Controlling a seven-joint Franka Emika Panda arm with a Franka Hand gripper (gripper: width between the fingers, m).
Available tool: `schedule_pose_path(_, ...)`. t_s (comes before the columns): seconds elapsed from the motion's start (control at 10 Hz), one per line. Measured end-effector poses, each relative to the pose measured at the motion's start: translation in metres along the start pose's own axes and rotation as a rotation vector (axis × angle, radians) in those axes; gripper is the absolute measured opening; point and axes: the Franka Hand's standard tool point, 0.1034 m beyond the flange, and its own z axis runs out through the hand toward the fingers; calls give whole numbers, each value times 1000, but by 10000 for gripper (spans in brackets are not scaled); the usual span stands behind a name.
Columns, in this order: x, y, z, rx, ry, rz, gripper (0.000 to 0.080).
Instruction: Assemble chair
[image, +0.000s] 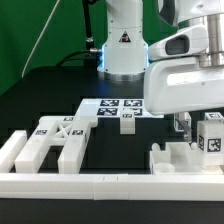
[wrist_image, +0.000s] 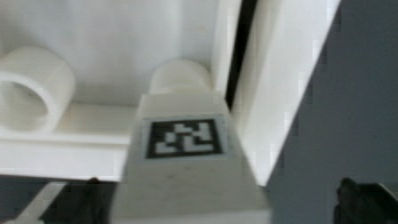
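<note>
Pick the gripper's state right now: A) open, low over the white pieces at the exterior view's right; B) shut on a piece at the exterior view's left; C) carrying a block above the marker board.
A: the gripper hangs low over the white pieces at the exterior view's right, jaws wide apart in the wrist view, nothing held.

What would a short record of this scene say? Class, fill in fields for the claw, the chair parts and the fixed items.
Claw: open, low at the exterior view's right
Between its fingers: tagged bar, not gripped
Exterior view's left: large piece, tags on top
Middle: block, near the marker board
Front: rail
</note>
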Motion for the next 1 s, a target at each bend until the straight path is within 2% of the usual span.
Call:
schedule_pose_path(0.2,-9,-1,0,15,-118,27,649)
schedule_pose_path(0.3,-6,-1,-1,15,-114,33,649)
schedule_pose_path(0.5,-6,-1,0,14,-113,48,385)
schedule_pose_path(0.6,-6,-1,0,11,-113,116,289)
schedule_pose_path(1.0,-5,-7,2,-5,-113,436,289)
